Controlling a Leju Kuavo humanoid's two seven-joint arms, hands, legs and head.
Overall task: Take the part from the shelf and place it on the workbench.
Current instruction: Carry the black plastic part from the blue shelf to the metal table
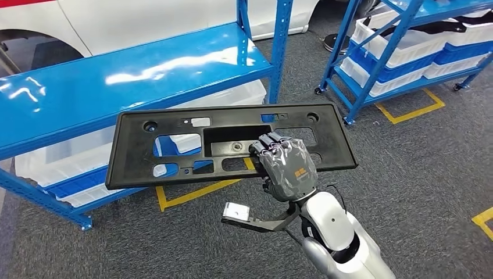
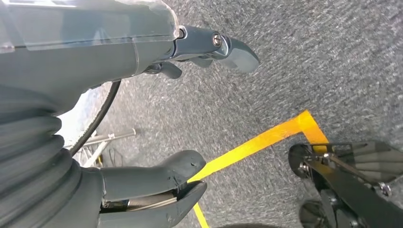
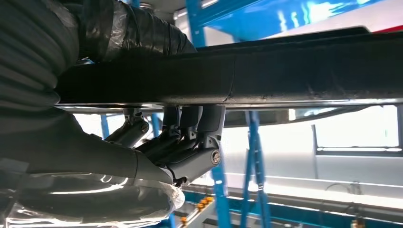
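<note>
While the right hand (image 1: 286, 165) clamps the part (image 1: 192, 145) at one edge, off-centre weight could twist it loose; left hand (image 2: 142, 118) hangs empty, fingers apart.

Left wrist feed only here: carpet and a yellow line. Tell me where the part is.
Observer: The black part is off the blue shelf, held in the air in front of it.
Operator: Say which hand has it.
Observer: The right hand grips its near edge.
Operator: Describe that grip.
Observer: In the right wrist view, the fingers curl under the part's edge.
</note>
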